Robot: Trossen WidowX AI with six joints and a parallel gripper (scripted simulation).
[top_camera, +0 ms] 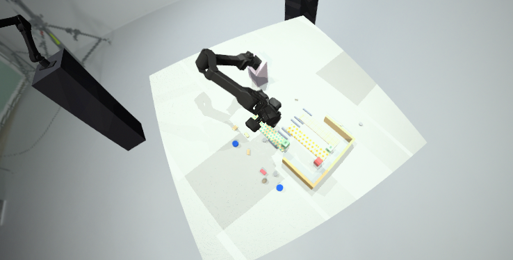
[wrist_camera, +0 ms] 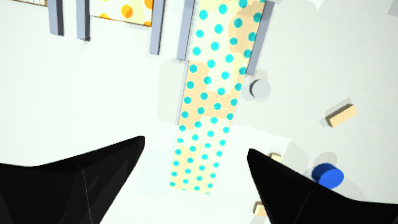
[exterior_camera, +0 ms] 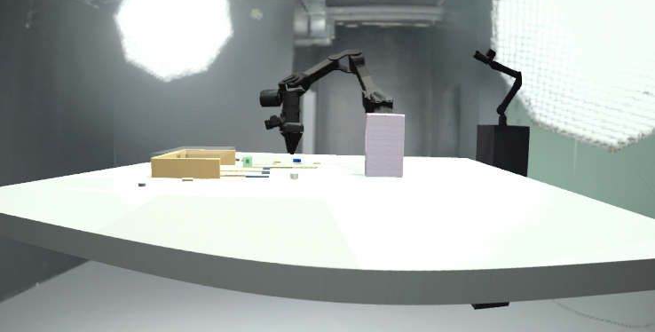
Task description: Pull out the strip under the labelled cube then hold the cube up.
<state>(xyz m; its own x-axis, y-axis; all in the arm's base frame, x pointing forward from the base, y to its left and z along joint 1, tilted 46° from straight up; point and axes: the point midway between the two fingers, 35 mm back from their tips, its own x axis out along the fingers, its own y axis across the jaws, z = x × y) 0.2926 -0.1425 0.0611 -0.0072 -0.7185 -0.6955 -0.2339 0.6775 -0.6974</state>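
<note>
A green cube with a dark mark on its side stands on the far end of the teal-dotted strip. The strip's near part sticks out past the grey rails. My gripper is open and empty, pointing down above the strip's near end, with one finger to each side of it in the wrist view. An orange-dotted strip and a pale strip lie beside it. A red cube and a second green cube stand near their far ends. The cubes are outside the wrist view.
Wooden walls enclose the strips' far ends. Grey rails stand between strips. A blue disc, a grey cylinder and small blocks lie beside the dotted strip. A mauve block stands by the arm's base.
</note>
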